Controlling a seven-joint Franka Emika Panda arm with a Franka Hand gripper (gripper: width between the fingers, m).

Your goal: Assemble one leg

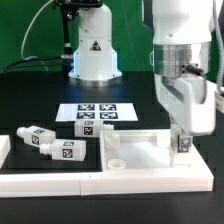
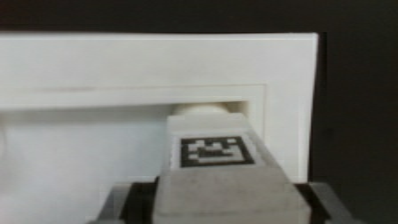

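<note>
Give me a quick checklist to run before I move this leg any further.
1. Grip: ok. The gripper is shut on the leg.
2. Position: ok. The leg hangs at a corner of the panel.
3. Tip lined up with a corner hole: cannot tell; the leg hides it.
4. Leg vertical: ok in the exterior view.
5. Loose legs out of the way: ok; they lie apart, toward the exterior view's left.
</note>
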